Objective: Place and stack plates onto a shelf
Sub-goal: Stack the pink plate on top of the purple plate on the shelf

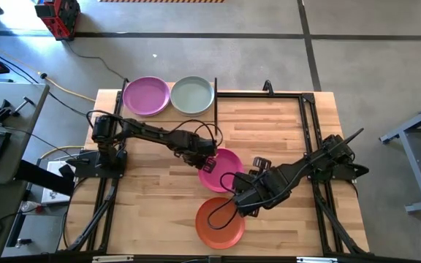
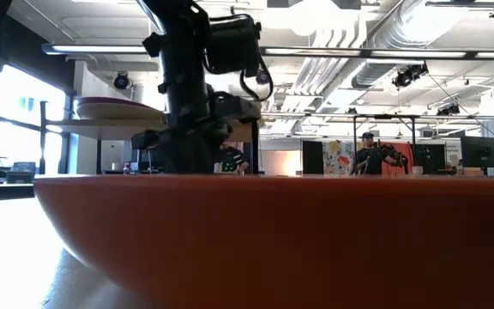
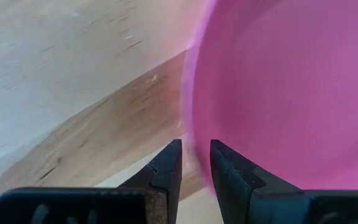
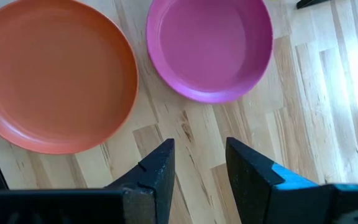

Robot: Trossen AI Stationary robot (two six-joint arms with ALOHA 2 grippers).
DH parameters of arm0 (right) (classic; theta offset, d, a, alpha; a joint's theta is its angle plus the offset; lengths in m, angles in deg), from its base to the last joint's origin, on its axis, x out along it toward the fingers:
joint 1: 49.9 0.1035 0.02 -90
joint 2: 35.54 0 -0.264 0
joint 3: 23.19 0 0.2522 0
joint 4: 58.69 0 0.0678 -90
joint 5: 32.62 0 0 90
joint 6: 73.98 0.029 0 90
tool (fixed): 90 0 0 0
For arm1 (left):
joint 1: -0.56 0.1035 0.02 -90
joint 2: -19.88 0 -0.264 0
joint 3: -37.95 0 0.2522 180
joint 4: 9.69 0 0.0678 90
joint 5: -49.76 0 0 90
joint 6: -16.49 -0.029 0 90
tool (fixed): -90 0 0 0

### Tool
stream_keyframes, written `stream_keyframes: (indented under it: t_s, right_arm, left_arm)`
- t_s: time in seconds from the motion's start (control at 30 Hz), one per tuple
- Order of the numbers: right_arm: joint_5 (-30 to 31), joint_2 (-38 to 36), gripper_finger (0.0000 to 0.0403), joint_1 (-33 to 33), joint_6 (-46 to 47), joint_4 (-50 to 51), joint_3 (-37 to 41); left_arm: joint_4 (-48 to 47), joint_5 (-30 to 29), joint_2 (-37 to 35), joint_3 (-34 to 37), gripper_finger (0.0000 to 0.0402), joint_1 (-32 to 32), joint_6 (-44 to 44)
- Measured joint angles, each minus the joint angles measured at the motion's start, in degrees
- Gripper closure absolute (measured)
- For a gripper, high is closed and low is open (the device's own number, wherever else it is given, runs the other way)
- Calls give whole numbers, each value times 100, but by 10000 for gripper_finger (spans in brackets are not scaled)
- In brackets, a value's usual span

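**Left claw at magenta plate rim, right claw empty above the tabletop**

Nearest the front edge of the tabletop sat the orange plate, flat on the wood; in the low view its side filled most of the lower part of the frame.

Right claw hung just beside the orange plate, between it and the magenta plate. Fingers stood a moderate gap apart, nothing between them, bare wood under them in the right wrist view. Both plates showed ahead of it there: orange and magenta, close to each other but not touching.

Magenta plate lay mid-tabletop, just behind the orange one. Left claw was at its rim on the left-arm side. Left wrist view: fingers narrow, a slim gap, with the magenta rim right ahead of the tips. Couldn't tell whether the rim was actually pinched; the slot between the tips looked empty.

Far edge: the shelf carried two plates side by side, purple plate to the left and pale green plate to the right, touching or nearly so. Low view showed the shelf board raised on its frame with a plate on top, partly hidden by the arm.

Beyond the tabletop, a person was in the room, well apart.
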Motion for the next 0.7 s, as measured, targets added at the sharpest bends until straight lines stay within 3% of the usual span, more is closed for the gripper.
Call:
stream_keyframes:
  t_s: [0.47,0.7]
  right_arm:
    - [0,2,284,0,0,0,0]
    - [2,2,284,0,0,0,0]
  left_arm:
    - [225,258,296,-17,333,0,-248]
    - [208,261,285,-20,373,2,-559]
